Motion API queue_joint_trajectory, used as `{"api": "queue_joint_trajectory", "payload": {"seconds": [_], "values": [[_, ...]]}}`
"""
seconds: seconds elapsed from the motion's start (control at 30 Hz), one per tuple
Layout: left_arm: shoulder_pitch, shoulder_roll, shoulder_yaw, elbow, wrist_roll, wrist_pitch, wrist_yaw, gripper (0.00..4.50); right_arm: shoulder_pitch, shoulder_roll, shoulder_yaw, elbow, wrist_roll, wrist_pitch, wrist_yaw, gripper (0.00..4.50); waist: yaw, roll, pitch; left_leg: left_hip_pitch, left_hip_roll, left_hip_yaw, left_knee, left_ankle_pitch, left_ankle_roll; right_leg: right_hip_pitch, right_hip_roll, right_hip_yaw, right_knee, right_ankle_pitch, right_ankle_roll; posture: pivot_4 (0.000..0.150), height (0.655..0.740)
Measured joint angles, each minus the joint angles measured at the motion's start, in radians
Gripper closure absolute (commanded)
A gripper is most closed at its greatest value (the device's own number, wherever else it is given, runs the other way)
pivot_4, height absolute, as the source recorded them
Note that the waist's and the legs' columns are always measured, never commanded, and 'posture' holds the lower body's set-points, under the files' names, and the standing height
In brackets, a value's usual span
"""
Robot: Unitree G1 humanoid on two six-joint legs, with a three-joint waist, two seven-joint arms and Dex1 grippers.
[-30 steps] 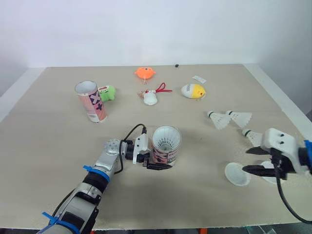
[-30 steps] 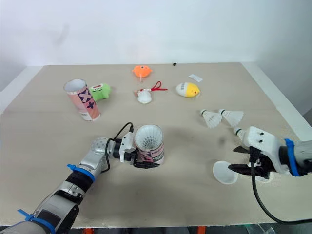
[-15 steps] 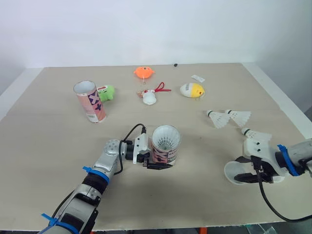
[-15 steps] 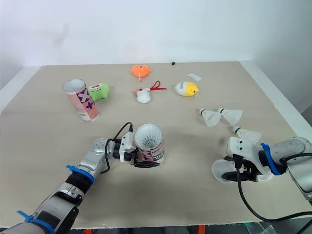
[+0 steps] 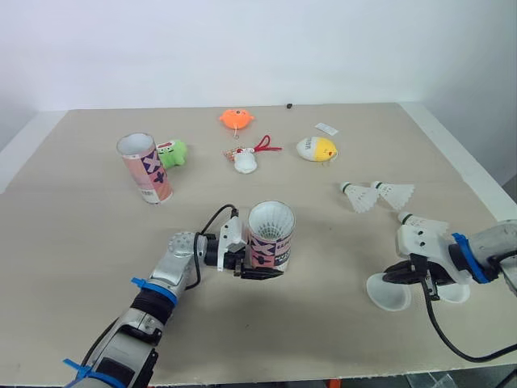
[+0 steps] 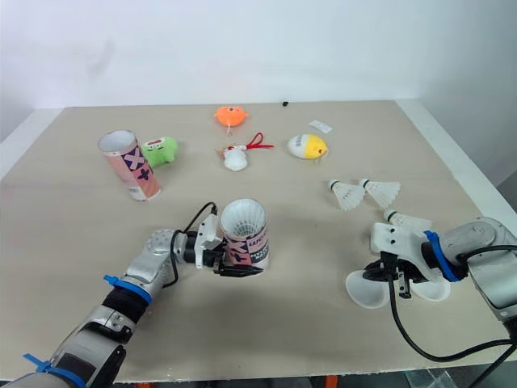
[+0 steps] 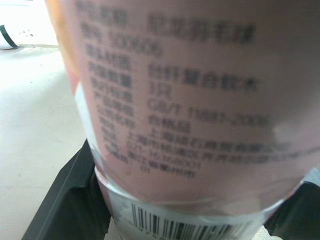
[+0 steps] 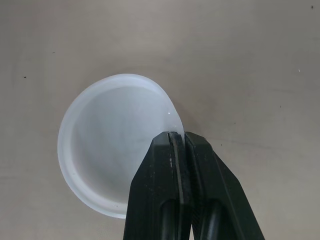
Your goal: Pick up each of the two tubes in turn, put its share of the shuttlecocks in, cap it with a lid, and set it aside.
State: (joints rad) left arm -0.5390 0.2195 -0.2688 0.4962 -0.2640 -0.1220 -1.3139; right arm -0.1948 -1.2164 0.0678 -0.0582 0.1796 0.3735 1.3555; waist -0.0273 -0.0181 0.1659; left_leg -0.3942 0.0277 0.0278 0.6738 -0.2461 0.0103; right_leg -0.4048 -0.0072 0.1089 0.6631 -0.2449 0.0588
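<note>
Right gripper: clenched on the rim of a translucent white lid, the two black fingers pressed together with the rim's thin edge between them. A second ago the fingers stood spread above this lid. Half a second ago they had come down on it.

Lid: now tipped up, its open side turned toward the left gripper. A second ago it lay flat on the table. Whether its lower edge still touches the table cannot be told.

Second lid: flat on the table just outside the right gripper, partly under its wrist, where it lay before.

Left gripper: grasping the filled tube low on its pink printed wall, one finger on each side, the tube upright on the table. Grip and place are unchanged over the last second.

Filled tube: well to the inner side of the right gripper, mouth open and uncapped, the white skirt of a shuttlecock showing inside.

Second tube: standing well beyond the left gripper and to its outer side, slightly tilted, open-mouthed, with a green toy just beside it. Not moved.

Loose shuttlecocks: a pair lying close together beyond the right gripper. A third shuttlecock lies against the far side of that gripper's white housing.

Far side of the table: an orange toy, a white toy with a red cord and a yellow toy, all where they were.
</note>
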Motion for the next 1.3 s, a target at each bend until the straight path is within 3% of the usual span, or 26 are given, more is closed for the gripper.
{"api": "queue_joint_trajectory", "payload": {"seconds": [0.13, 0.17, 0.3, 0.5, 0.63, 0.7, 0.83, 1.07, 1.3], "values": [[0.002, 0.009, -0.001, -0.008, 0.001, -0.001, -0.004, 1.42, -0.010, -0.001, -0.001, -0.030, 0.033, 0.018, 0.026, 4.32, -0.002, 0.000, 0.000, 0.000, 0.001, 0.000, -0.002, 0.000, 0.000, -0.001, 0.001, 0.000, 0.000, 0.000, 0.000, 0.150, 0.7323], [0.002, 0.020, -0.002, -0.015, 0.003, 0.001, -0.007, 1.42, -0.052, 0.001, -0.007, -0.099, 0.111, 0.062, 0.064, 4.32, -0.007, 0.001, 0.000, 0.000, 0.001, -0.001, -0.003, 0.000, 0.000, -0.002, 0.002, 0.000, 0.000, 0.000, -0.001, 0.150, 0.7323], [-0.012, 0.033, -0.006, -0.016, 0.011, 0.015, -0.010, 1.42, -0.368, 0.022, -0.100, -0.227, 0.373, 0.240, 0.110, 4.32, -0.018, -0.002, 0.001, 0.000, 0.002, -0.001, -0.002, 0.000, 0.000, -0.002, 0.001, -0.001, 0.000, -0.002, -0.006, 0.150, 0.7323], [-0.028, 0.038, -0.008, -0.007, 0.016, 0.021, -0.019, 1.42, -0.661, 0.136, -0.036, -0.244, 0.505, 0.419, 0.085, 4.32, -0.021, -0.001, 0.001, 0.000, 0.003, -0.001, -0.002, 0.000, 0.000, -0.004, 0.000, 0.001, 0.000, -0.001, -0.006, 0.150, 0.7323], [-0.036, 0.035, -0.007, -0.005, 0.015, 0.050, -0.035, 1.42, -0.851, 0.226, 0.100, -0.218, 0.473, 0.452, 0.103, 4.32, -0.021, -0.001, 0.001, -0.001, 0.003, -0.001, -0.003, 0.000, 0.000, -0.005, 0.000, -0.001, 0.000, -0.002, -0.007, 0.150, 0.7323], [-0.050, 0.036, -0.009, 0.001, 0.015, 0.065, -0.053, 1.42, -0.922, 0.278, 0.224, -0.164, 0.370, 0.393, 0.136, 4.32, -0.021, -0.001, 0.001, -0.002, 0.003, -0.001, -0.003, 0.000, 0.000, -0.006, 0.000, -0.001, 0.000, -0.002, -0.007, 0.150, 0.7323], [-0.066, 0.035, -0.012, 0.005, 0.016, 0.078, -0.073, 1.42, -0.955, 0.340, 0.343, -0.088, 0.244, 0.291, 0.176, 4.32, -0.019, 0.000, 0.001, -0.013, 0.002, -0.001, -0.002, 0.000, 0.000, -0.014, 0.000, -0.002, 0.001, 0.001, -0.004, 0.150, 0.7323], [-0.068, 0.039, -0.011, 0.009, 0.022, 0.080, -0.081, 1.42, -1.036, 0.438, 0.440, 0.063, 0.068, 0.098, 0.207, 4.32, -0.019, -0.001, 0.000, -0.013, 0.003, 0.000, -0.002, 0.000, 0.000, -0.015, 0.001, -0.003, 0.002, 0.003, -0.008, 0.150, 0.7323], [-0.070, 0.043, -0.010, 0.015, 0.024, 0.075, -0.081, 1.42, -1.061, 0.491, 0.451, 0.119, 0.004, 0.011, 0.214, 4.32, -0.019, 0.000, 0.000, -0.012, 0.004, -0.001, -0.002, 0.000, 0.000, -0.014, 0.002, -0.005, 0.002, 0.003, -0.008, 0.150, 0.7323]]}}
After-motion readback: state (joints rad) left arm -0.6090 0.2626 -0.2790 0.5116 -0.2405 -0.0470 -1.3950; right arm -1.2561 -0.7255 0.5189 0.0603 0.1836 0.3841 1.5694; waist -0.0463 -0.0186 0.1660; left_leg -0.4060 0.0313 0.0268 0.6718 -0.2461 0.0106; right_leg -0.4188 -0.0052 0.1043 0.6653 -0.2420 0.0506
